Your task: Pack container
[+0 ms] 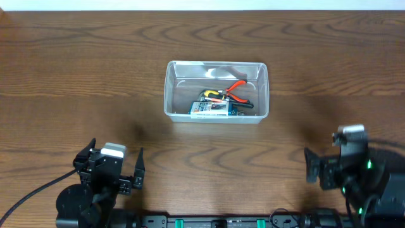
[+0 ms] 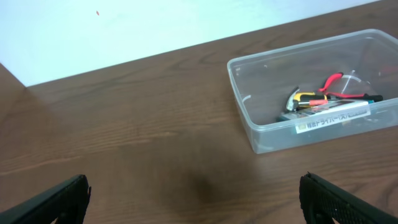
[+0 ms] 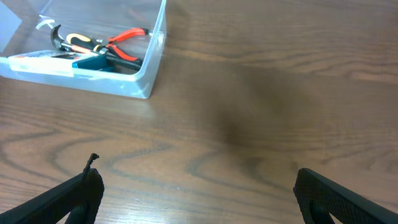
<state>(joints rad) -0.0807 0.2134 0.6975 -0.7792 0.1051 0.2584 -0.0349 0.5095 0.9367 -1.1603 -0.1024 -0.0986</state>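
Observation:
The clear plastic container [image 1: 180, 88] stands at the middle of the wooden table, also in the left wrist view [image 2: 249, 106] and the right wrist view [image 3: 152, 59]. Inside lie red-handled pliers [image 1: 237, 88], a yellow-and-black tool [image 1: 214, 95] and a small blue-and-white box [image 1: 210, 109]. My left gripper [image 1: 117, 171] is open and empty near the front left, well short of the container. My right gripper [image 1: 319, 166] is open and empty at the front right, also apart from it.
The wooden table [image 1: 76, 76] stretches to a white wall at the back [image 2: 124, 31]. Black cables [image 1: 25, 196] run by the left arm's base at the front edge.

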